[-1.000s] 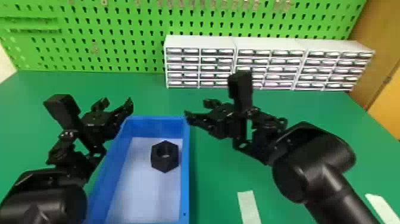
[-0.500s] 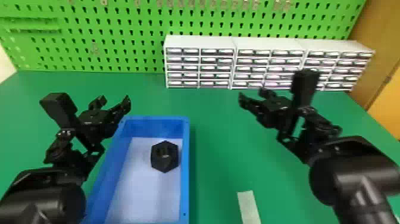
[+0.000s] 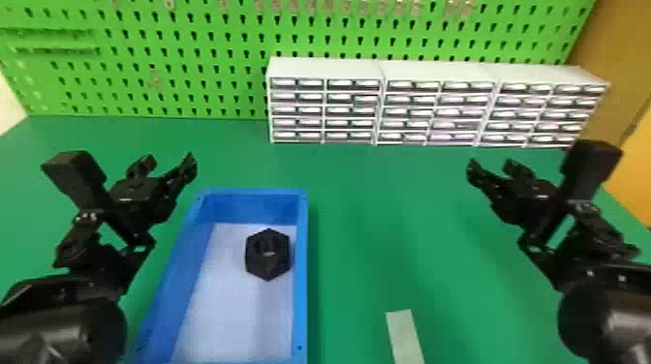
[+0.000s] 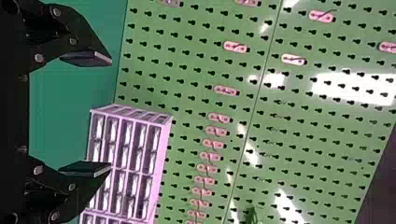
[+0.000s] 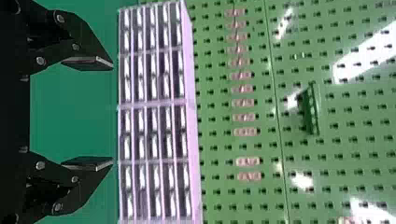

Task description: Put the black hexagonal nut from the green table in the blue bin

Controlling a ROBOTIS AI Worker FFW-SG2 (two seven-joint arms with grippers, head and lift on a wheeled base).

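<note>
Atop the green desk (image 3: 387,218), in the head view, see the black hexagonal nut (image 3: 268,254) lying inside the blue rectangular bin (image 3: 303,271), near its right wall; find the black left pincer (image 3: 168,162) beside the bin, the black right pincer (image 3: 491,167) well apart. From the left wrist, see the left pincer (image 4: 111,113) spread wide. From the right, see the right pincer (image 5: 112,114) likewise parted.

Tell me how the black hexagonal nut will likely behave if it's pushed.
The nut looks thick-walled, so it should stay stiff. Its flat sides probably keep it from rolling; on the smooth-looking floor of the blue bin, it may slide instead.
</note>
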